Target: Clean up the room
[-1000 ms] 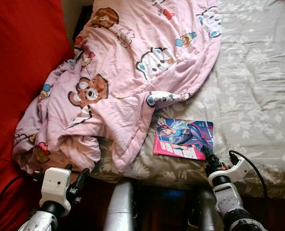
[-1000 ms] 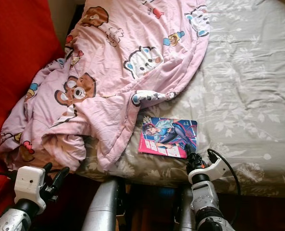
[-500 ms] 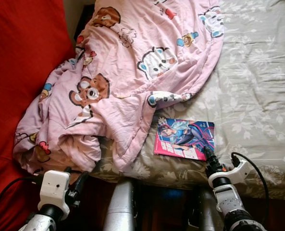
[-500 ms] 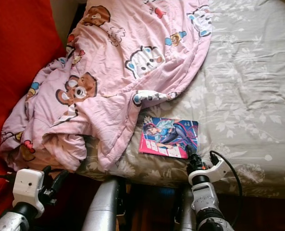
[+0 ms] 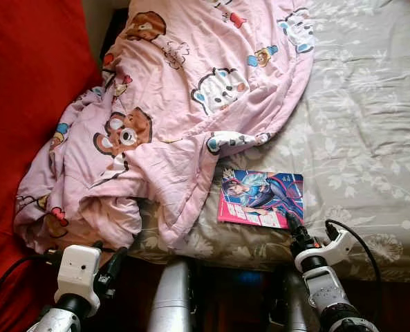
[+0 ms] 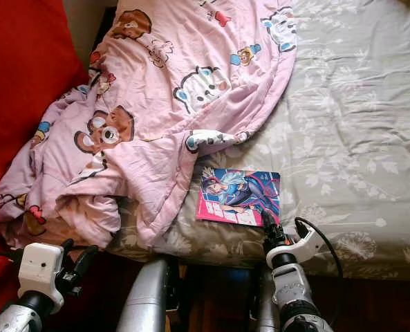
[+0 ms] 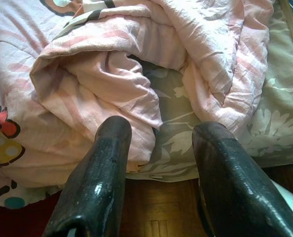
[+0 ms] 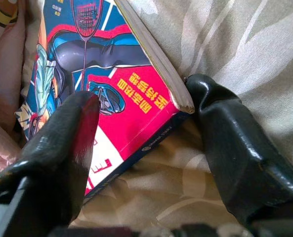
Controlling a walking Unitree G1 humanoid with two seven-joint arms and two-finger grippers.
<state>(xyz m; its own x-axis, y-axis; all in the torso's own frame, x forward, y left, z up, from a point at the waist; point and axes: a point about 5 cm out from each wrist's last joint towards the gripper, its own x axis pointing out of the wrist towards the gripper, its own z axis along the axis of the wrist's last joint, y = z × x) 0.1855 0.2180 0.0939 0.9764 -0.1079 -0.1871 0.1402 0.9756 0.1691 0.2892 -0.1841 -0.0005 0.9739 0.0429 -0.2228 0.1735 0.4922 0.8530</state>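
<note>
The right gripper [image 8: 141, 113] is spread wide around the near corner of the book [image 5: 262, 198], one finger resting on the cover and the other against the page edge, nothing pinched yet. This looks like the pickup step: closing firmly should come next. The left gripper [image 7: 161, 148] hangs open and empty before the pink blanket [image 5: 184, 117] on the bed [image 5: 370, 124].

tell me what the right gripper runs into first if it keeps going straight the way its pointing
The comic book: the right gripper is open, its fingers straddling the book's near corner on the grey floral sheet, so the corner would slide deeper between them.
</note>
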